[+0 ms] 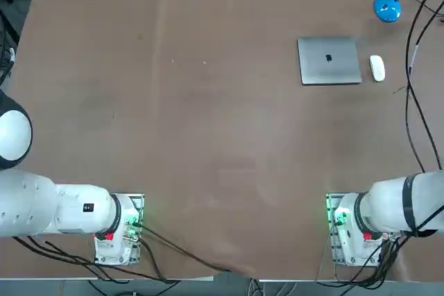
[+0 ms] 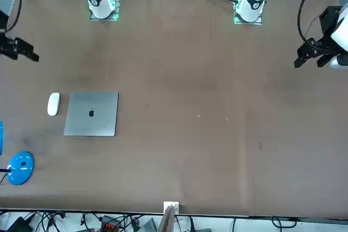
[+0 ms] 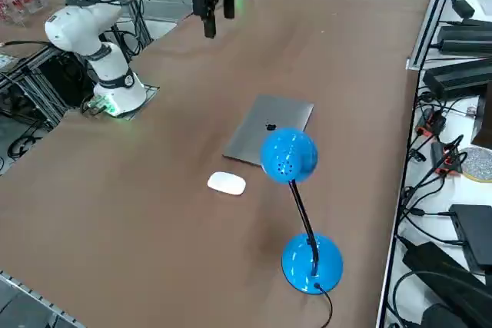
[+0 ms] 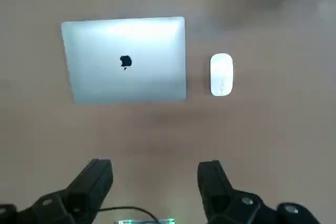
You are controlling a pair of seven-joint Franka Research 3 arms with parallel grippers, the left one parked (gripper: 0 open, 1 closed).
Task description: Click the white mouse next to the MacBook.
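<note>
The white mouse [image 1: 377,68] [image 2: 53,104] [image 3: 227,183] [image 4: 221,74] lies flat on the brown table, just beside the short edge of the MacBook [image 1: 329,60] [image 2: 91,113] [image 3: 269,130] [image 4: 125,60], a narrow gap between them. The silver laptop is closed, logo up. My right gripper [image 4: 156,166] [image 3: 217,17] [image 2: 24,52] hangs high above the table, well back from both towards the robot's side. It is open and holds nothing. The overhead view shows only part of it.
A blue desk lamp [image 3: 289,155] [image 1: 387,8] [image 2: 20,167] stands beyond the mouse near the table's far right corner, its round head raised over the laptop's edge in the side view. Black cables [image 1: 415,102] trail along the right edge. Brown tabletop [image 1: 208,116] spreads leftward.
</note>
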